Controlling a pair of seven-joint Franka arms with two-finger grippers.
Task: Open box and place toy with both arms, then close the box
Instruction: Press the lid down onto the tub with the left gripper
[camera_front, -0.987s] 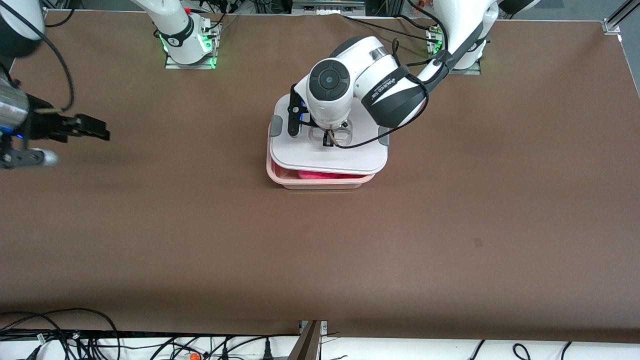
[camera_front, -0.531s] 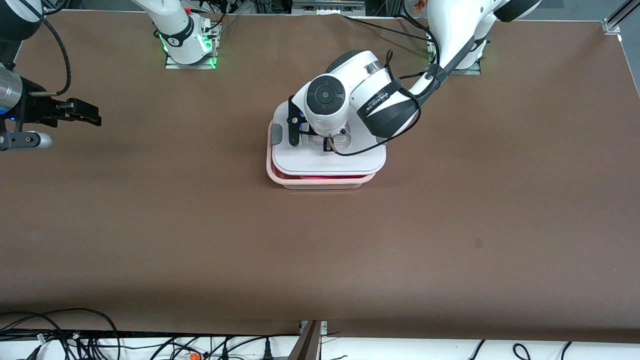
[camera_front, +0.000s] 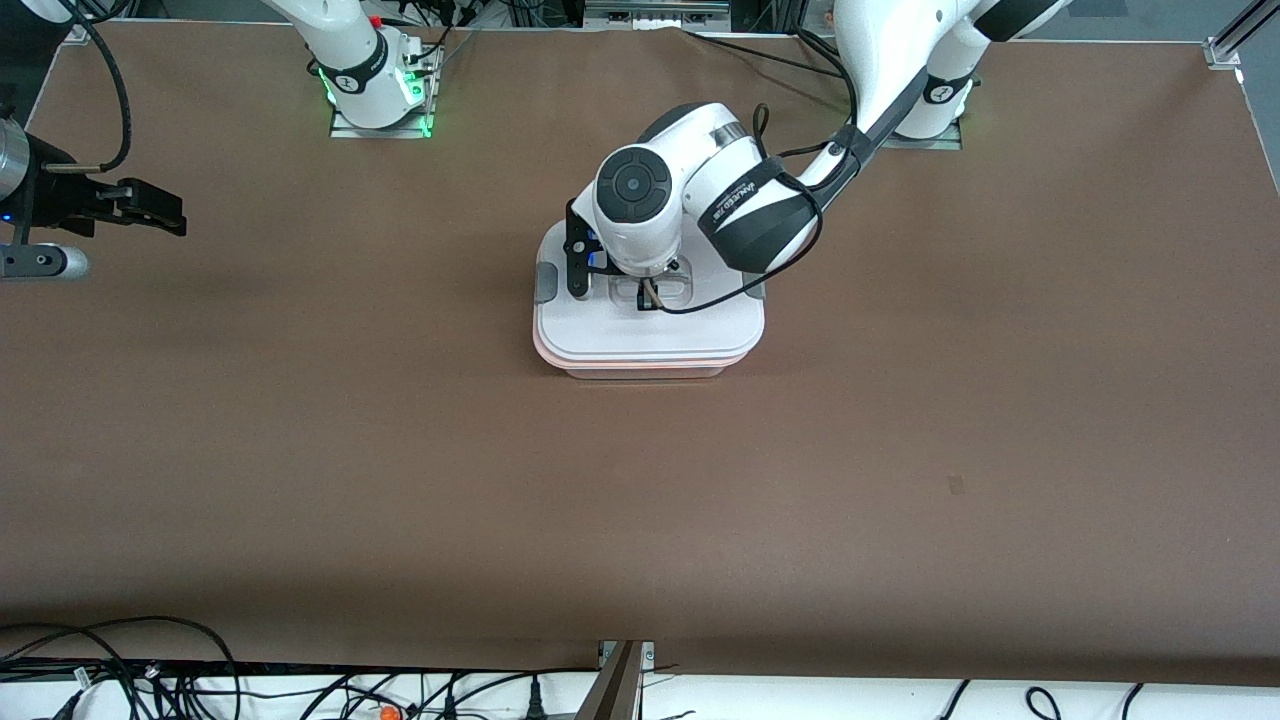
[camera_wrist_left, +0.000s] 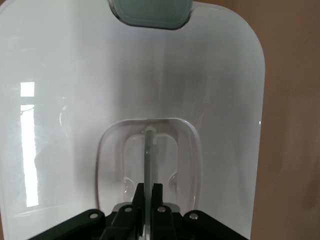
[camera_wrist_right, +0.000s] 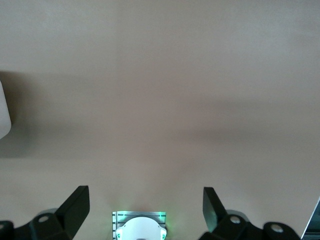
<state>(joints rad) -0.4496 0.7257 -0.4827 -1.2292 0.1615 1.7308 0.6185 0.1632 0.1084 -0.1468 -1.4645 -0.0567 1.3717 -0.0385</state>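
Lid (camera_front: 650, 325) sits on the box (camera_front: 640, 366) mid-frame, left gripper (camera_wrist_left: 147, 200) pinching its handle (camera_wrist_left: 148, 155); released crooked, clips may miss. Right gripper (camera_wrist_right: 145, 200) waits, spread empty.

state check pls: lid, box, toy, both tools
lid: down on the box, covering it, held by its centre handle
box: on the table, covered; only its pink rim shows
toy: not visible now
left tool: shut on the handle in the lid's recess
right tool: open, empty, over bare table at the right arm's end, waiting
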